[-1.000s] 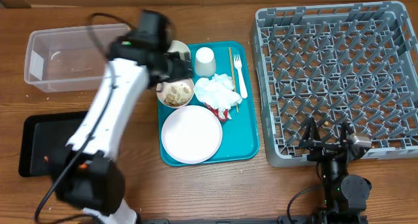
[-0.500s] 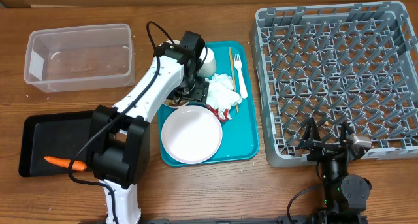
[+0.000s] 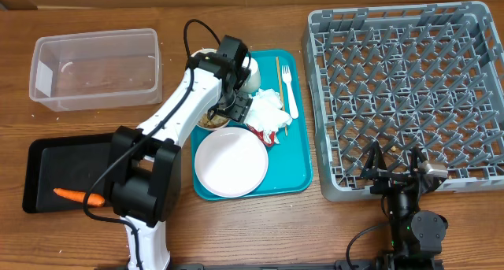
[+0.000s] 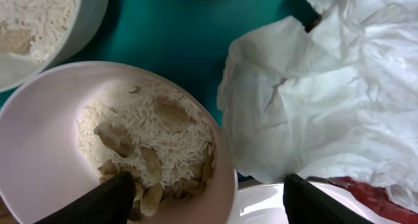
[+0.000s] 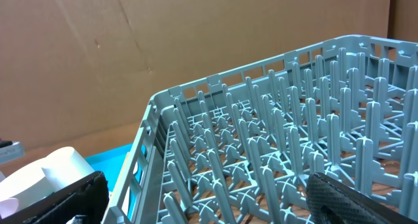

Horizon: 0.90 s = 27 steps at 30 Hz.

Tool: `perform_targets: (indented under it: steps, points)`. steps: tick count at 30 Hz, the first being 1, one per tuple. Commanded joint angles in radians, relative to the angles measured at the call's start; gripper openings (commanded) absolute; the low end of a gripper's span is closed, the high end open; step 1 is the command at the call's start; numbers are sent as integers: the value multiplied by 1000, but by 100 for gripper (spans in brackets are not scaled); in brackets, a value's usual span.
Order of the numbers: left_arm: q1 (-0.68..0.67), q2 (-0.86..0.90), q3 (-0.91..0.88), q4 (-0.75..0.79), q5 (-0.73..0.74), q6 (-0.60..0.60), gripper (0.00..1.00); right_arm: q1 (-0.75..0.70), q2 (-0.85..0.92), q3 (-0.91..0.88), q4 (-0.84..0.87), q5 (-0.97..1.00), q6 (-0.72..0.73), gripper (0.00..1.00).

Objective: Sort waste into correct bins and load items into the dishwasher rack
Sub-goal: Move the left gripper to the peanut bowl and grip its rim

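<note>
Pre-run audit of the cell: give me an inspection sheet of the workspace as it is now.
Surface: brown wooden table, flat teal plastic tray on it.
Job's things: orange carrot in shallow black rectangular tray; clear plastic tub, nothing seen inside; large grey grid rack, nothing loaded. On the teal tray: round white plate, small white bowl of rice and beige bits, second white bowl, white cup, thin wooden chopstick, white plastic fork, crumpled white napkin, red wrapper.
Clutter: nothing seen.
Hands: left hand open over the bowl's rim, beside napkin; right hand open, at rack's front edge.
Cables: black cables along the robot's arms.
Surroundings: brown cardboard wall.
</note>
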Motion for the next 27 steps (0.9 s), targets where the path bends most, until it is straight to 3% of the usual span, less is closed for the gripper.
perform_targets:
  steps: [1, 9, 23, 27]
  points:
    - [2, 11, -47, 3, -10, 20, 70, -4, -7, -10, 6, -2, -6, 100]
    - [2, 11, -83, 18, -21, 20, 69, -4, -7, -10, 6, -2, -6, 100]
    - [2, 11, -104, 58, -24, 20, 51, -4, -7, -10, 6, -2, -6, 100]
    - [2, 11, -103, 58, -43, 20, 38, -4, -7, -10, 6, -2, -6, 100]
